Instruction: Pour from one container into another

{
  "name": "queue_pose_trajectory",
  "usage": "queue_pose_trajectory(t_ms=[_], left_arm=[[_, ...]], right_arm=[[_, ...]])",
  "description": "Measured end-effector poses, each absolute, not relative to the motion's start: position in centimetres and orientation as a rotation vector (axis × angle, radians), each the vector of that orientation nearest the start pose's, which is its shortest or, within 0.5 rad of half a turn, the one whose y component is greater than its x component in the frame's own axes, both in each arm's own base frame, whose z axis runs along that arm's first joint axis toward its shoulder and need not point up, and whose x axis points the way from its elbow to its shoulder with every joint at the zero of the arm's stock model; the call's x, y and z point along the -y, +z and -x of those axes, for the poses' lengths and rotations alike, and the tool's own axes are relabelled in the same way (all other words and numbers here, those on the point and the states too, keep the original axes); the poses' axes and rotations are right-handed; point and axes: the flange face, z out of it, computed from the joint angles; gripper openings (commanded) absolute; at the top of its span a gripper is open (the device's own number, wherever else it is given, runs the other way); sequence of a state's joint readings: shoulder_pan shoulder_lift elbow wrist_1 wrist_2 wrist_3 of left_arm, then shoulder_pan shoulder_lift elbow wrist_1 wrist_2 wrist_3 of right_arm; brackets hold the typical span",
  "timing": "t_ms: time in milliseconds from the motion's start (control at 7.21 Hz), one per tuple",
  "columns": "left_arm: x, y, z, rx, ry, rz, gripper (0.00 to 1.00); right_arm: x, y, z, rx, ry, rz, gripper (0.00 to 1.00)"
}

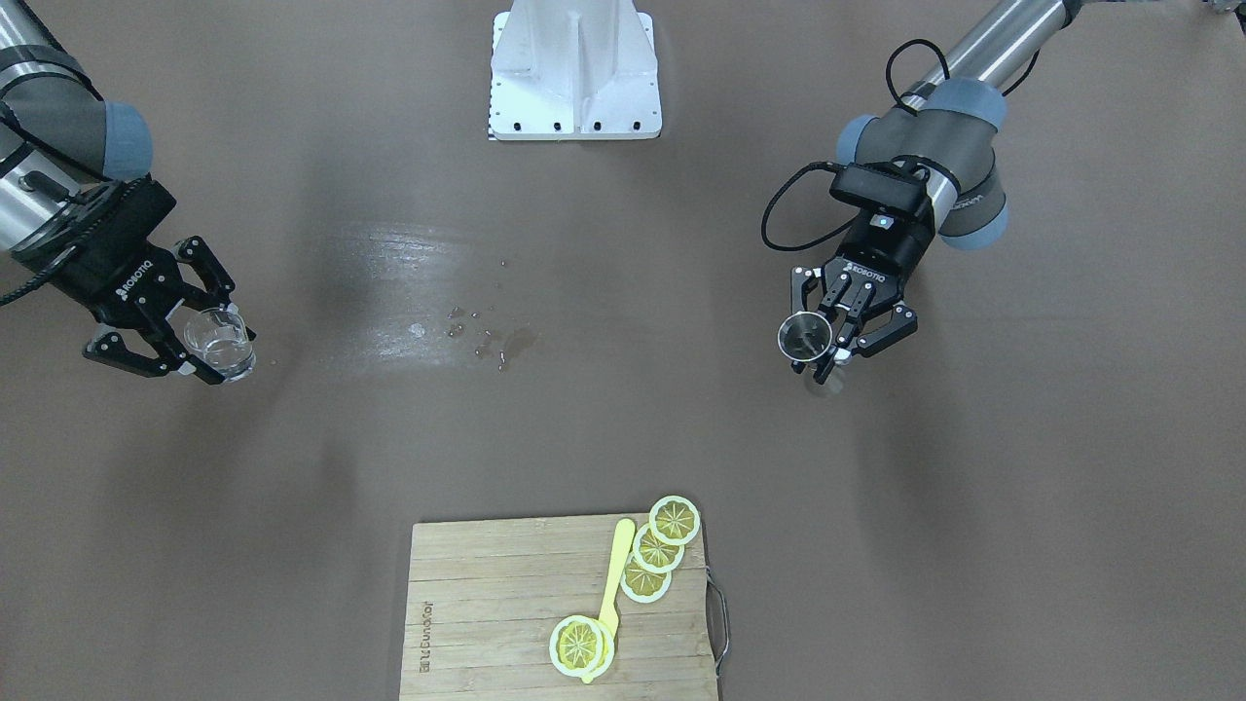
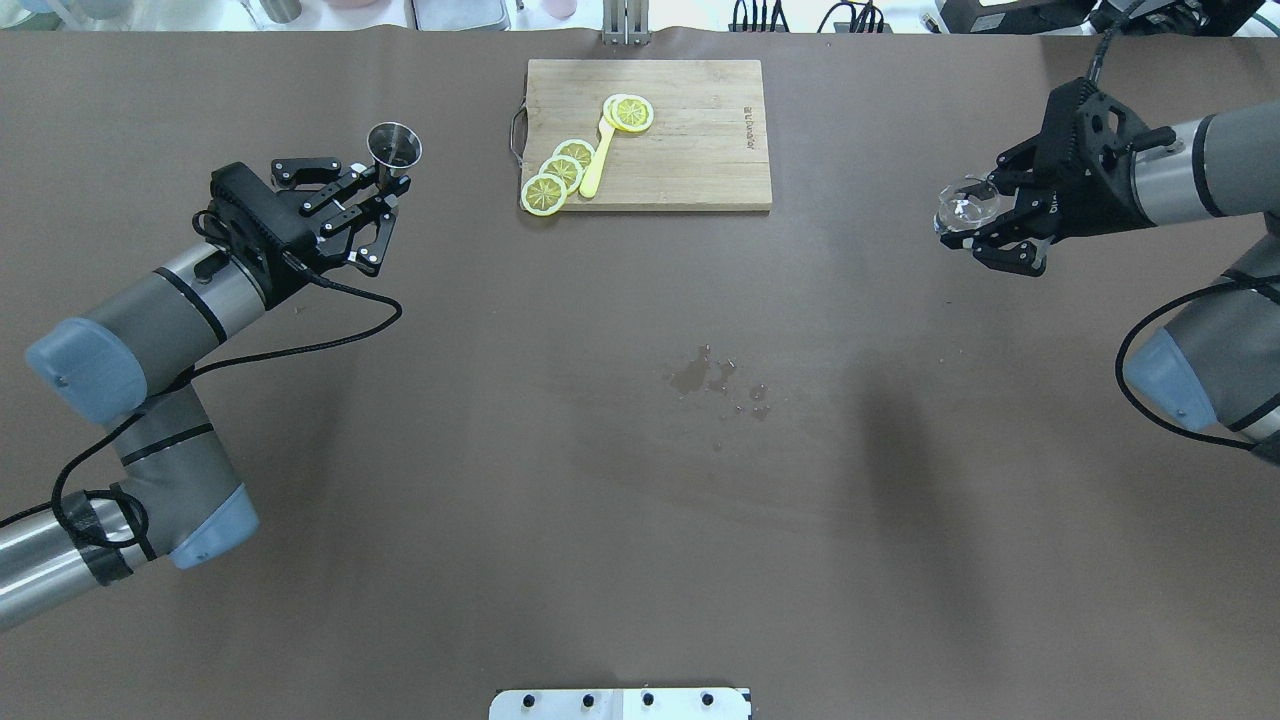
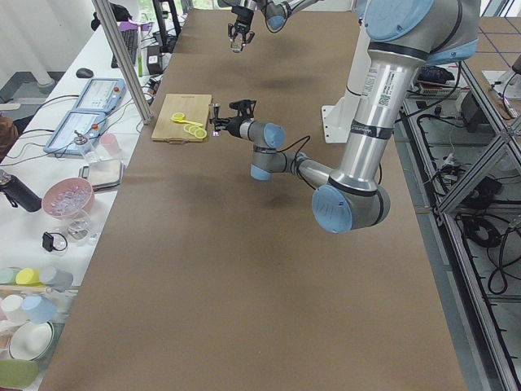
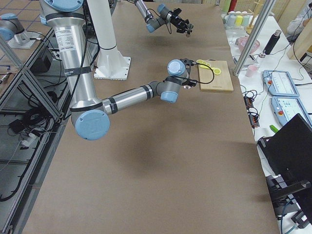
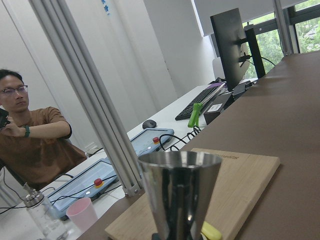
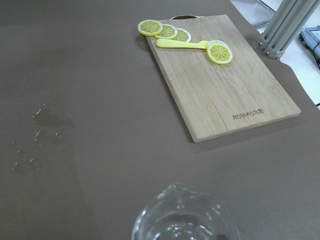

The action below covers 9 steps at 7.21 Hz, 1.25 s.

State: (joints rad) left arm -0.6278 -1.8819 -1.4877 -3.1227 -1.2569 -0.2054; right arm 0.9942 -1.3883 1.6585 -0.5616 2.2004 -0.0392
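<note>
My left gripper (image 2: 385, 195) is shut on a small steel jigger (image 2: 394, 146), held upright above the table; the same jigger (image 1: 804, 338) shows in the front view, and the jigger (image 5: 180, 192) shows at the bottom middle of the left wrist view. My right gripper (image 2: 985, 225) is shut on a clear glass cup (image 2: 962, 208) with liquid in it, held above the table far from the jigger. That cup (image 1: 219, 343) appears at the left of the front view, and the cup's rim (image 6: 182, 217) shows at the bottom of the right wrist view.
A wooden cutting board (image 2: 700, 150) with lemon slices (image 2: 560, 175) and a yellow utensil (image 2: 595, 165) lies at the far middle of the table. Spilled drops (image 2: 715, 380) wet the table's centre. A person (image 5: 35, 140) sits beyond the table's far edge.
</note>
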Motion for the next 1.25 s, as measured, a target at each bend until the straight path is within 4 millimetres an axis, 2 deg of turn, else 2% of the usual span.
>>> queue_pose_trajectory(t_ms=[416,693,971,1248], left_arm=[[47.4,35.8,-37.0,-0.737,0.215,-1.602,0.00],[47.6,35.6,-36.5,-0.738,0.168,-1.592,0.00],[46.6,34.7,-35.6,-0.698,0.049,-1.587,0.00],[45.0,34.5,-36.0,-0.633,-0.081,-1.544,0.00]], right_arm=[[50.1,47.6,23.7,0.960,-0.822,-1.108,0.00],[50.3,51.6,23.9,0.973,-0.812,-1.118,0.00],[51.2,53.7,24.8,0.981,-0.837,-1.131,0.00],[52.0,54.0,26.1,1.005,-0.924,-1.139,0.00]])
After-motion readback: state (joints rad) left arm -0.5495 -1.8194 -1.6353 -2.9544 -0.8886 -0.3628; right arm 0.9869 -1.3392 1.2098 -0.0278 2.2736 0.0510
